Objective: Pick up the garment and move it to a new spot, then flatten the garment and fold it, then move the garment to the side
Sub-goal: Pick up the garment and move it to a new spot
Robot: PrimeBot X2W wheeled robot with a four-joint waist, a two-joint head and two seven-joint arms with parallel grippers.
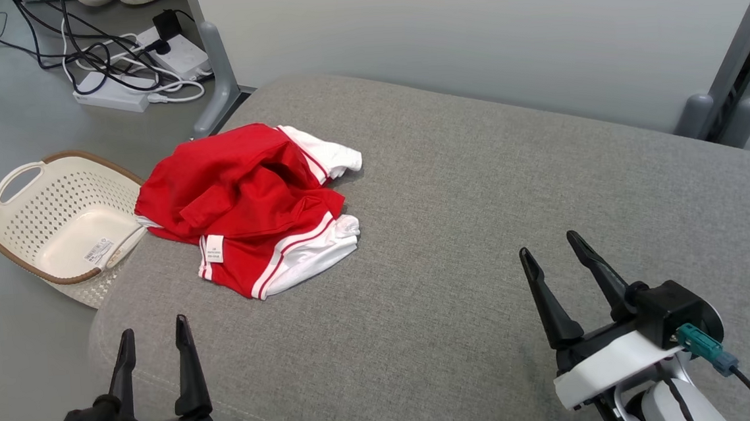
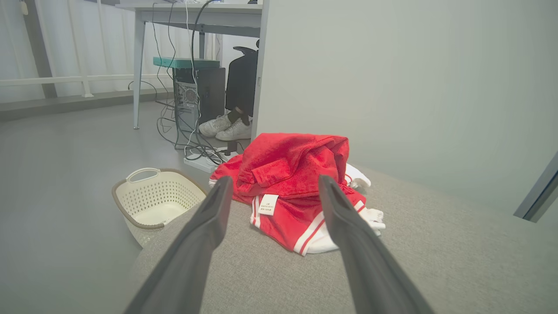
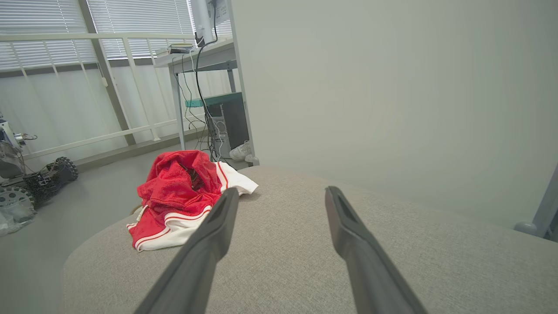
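A red garment [image 1: 249, 206] with white trim lies crumpled near the far left corner of a grey cushioned surface [image 1: 482, 229]; a white label shows on its front. My left gripper [image 1: 153, 328] hovers open over the near left edge, well short of the garment [image 2: 296, 183], with nothing between its fingers. At the lower right my right gripper [image 1: 549, 248] stands open and empty, far from the garment [image 3: 183, 196], which lies to its left.
A cream perforated basket [image 1: 52, 220] with a brown rim sits on the floor just left of the cushion. Power strips and cables [image 1: 133, 62] lie on the floor beyond it. A pale wall [image 1: 468, 25] and grey posts border the far side.
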